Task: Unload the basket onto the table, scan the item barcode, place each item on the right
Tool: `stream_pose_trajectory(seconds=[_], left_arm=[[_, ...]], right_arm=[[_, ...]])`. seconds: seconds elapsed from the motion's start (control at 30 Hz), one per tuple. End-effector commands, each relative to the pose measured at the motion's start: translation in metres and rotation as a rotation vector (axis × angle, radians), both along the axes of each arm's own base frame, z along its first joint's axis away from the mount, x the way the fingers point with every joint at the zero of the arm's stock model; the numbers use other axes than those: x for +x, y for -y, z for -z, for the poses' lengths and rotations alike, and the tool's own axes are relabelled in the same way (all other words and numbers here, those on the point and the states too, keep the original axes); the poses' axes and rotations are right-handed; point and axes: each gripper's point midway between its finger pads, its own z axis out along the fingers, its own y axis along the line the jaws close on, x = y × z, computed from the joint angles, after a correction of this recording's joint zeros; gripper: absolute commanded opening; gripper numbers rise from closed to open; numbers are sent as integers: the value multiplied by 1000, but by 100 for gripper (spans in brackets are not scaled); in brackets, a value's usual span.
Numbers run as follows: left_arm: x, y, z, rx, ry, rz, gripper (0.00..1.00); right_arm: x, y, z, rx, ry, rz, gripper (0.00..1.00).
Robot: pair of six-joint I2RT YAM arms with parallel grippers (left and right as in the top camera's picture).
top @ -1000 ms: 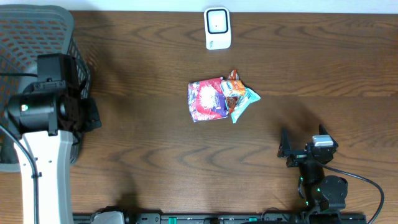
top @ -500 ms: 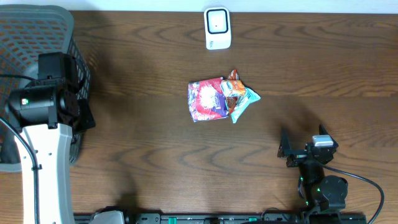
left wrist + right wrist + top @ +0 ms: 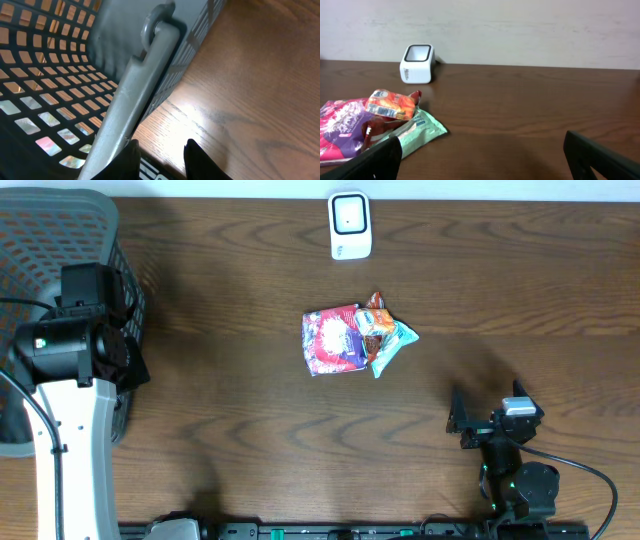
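At the table's centre, the snack packets (image 3: pixel 372 330) lie heaped and touching, well apart from the barcode scanner (image 3: pixel 350 225) at the far edge. None is held or presented, so scanning appears not yet begun. The purple packet (image 3: pixel 333 340) lies flat, its long axis running roughly far to near, with no barcode visible. The left gripper (image 3: pixel 162 161), beside the mesh basket (image 3: pixel 50 220), is narrowly parted and empty. The right gripper (image 3: pixel 480 162) is spread wide and empty.

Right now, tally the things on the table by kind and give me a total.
Snack packets: 4 (pink packet, orange packet, brown packet, teal packet)
Barcode scanner: 1
Mesh basket: 1
Total: 6
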Motion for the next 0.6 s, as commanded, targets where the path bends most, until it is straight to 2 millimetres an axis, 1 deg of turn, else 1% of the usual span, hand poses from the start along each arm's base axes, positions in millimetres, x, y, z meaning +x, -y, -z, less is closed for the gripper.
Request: stream_pose_trajectory(seconds=[0.0, 0.03, 0.17, 0.3, 0.43, 0.57], left_arm=[[1, -9, -7, 45, 17, -30, 35], [1, -9, -7, 45, 18, -30, 36], [2, -6, -6, 29, 20, -26, 36], [8, 6, -4, -47, 52, -2, 36], [13, 16, -9, -106, 88, 18, 36], [16, 33, -22, -192, 158, 53, 36]], right_arm=[[0, -1, 1, -7, -2, -5, 99], [0, -1, 1, -7, -2, -5, 99], [0, -1, 1, -7, -2, -5, 99], [0, -1, 1, -7, -2, -5, 99], [0, -1, 1, -7, -2, -5, 99], [0, -1, 1, -7, -3, -5, 99]])
